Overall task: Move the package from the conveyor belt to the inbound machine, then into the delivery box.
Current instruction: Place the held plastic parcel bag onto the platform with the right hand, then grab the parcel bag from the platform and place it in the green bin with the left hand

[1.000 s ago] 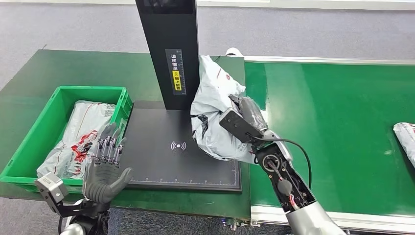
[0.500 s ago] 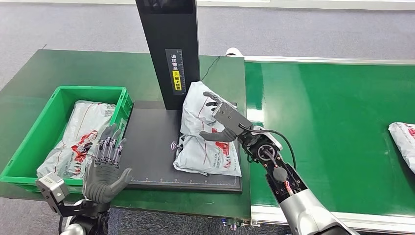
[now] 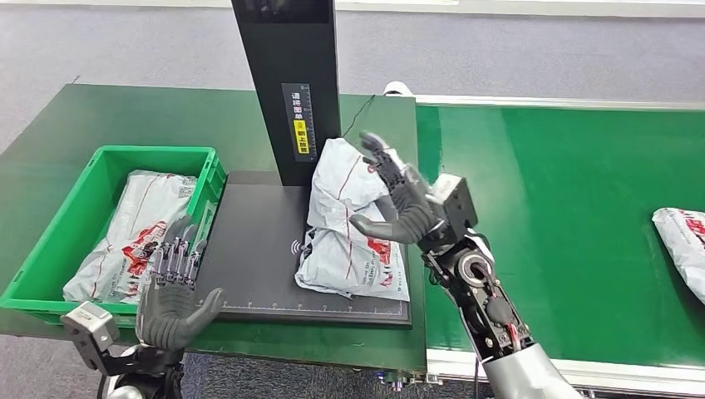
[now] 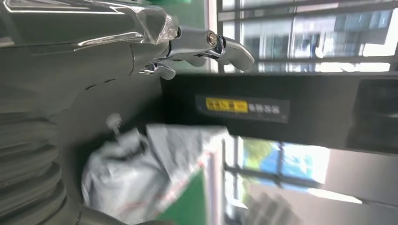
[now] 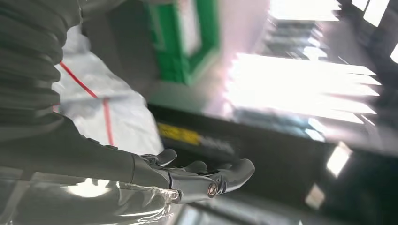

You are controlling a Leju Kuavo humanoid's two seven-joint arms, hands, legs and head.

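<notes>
A crumpled white package [image 3: 349,224] with red print lies on the right part of the black inbound machine plate [image 3: 258,249], against its black upright column [image 3: 289,91]. My right hand [image 3: 397,199] hovers just above the package's right side, fingers spread, holding nothing; the same package [image 5: 101,110] shows blurred beside it in the right wrist view. My left hand [image 3: 173,291] is raised at the plate's near left corner, fingers apart and empty. The left wrist view shows the package [image 4: 141,173] and the column's yellow label [image 4: 227,105].
A green delivery box [image 3: 50,241] at the left holds another white package [image 3: 133,233]. The green conveyor belt [image 3: 574,216] runs on the right, with a further package [image 3: 682,249] at its right edge. The table's near edge lies just before the plate.
My right hand set the package down on the plate, let go and lifted off it with fingers spread. The package on the belt drifted left. My left hand dropped slightly.
</notes>
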